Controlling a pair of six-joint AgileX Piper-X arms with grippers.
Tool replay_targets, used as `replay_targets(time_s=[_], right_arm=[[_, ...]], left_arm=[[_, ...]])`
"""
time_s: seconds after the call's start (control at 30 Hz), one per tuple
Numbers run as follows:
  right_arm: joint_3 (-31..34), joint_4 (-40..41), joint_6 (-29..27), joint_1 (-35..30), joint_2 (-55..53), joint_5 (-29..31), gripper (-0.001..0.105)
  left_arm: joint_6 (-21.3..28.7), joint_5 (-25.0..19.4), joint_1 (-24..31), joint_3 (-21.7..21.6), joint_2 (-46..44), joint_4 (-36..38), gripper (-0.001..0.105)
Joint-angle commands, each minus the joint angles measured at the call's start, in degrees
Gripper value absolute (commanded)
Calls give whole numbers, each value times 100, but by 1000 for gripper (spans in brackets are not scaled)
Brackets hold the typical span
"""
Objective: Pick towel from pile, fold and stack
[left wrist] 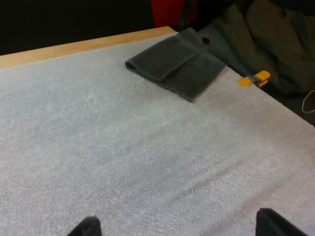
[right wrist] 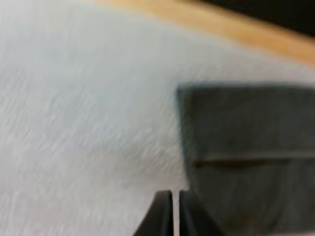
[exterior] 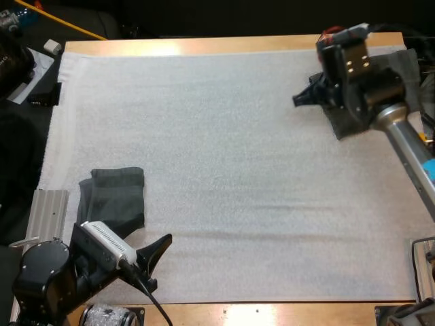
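A dark grey-green towel (exterior: 114, 198) lies folded flat on the white mat (exterior: 224, 170) near its left edge. My left gripper (exterior: 155, 261) hovers just to the right of it and closer to the table's front edge, open, and its fingertips (left wrist: 86, 228) stand wide apart over bare mat. A folded towel (exterior: 348, 124) rests at the mat's far right corner; in the left wrist view the folded towel (left wrist: 177, 66) lies flat. My right gripper (exterior: 300, 100) is low at its left edge, and its fingers (right wrist: 162, 214) touch, holding nothing, beside the folded towel (right wrist: 246, 162).
A heap of dark towels (left wrist: 275, 39) sits just past the mat's far right side. A ribbed metal block (exterior: 49, 214) stands at the table's left edge. The wooden table edge (exterior: 204, 45) runs along the far side.
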Motion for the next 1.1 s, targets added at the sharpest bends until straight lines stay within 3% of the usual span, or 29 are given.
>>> replay_targets(time_s=[0.0,0.1,0.23,0.3,0.6,0.7,0.8,1.07], right_arm=[[-3,439,240,159,-37,-93,1],[2,739,571,165,-43,-75,12],[16,1001,932,116,-51,-113,47],[30,1064,1040,76,-28,-143,58],[338,924,1447,-601,359,-645,52],[206,1013,1389,-324,192,-455,53],[300,1048,1463,-313,224,-667,53],[984,731,1735,-348,245,-932,53]], left_arm=[[-36,36,-26,-28,-15,-72,62],[-45,37,-28,-31,-2,-83,62],[-49,31,-32,-34,4,-91,62],[-56,43,-32,-37,1,-76,62],[-50,43,-26,-37,-6,-74,62],[-49,23,-23,-31,-13,-17,62],[-56,27,-26,-29,-17,-6,62],[-88,37,-29,-35,12,14,62]])
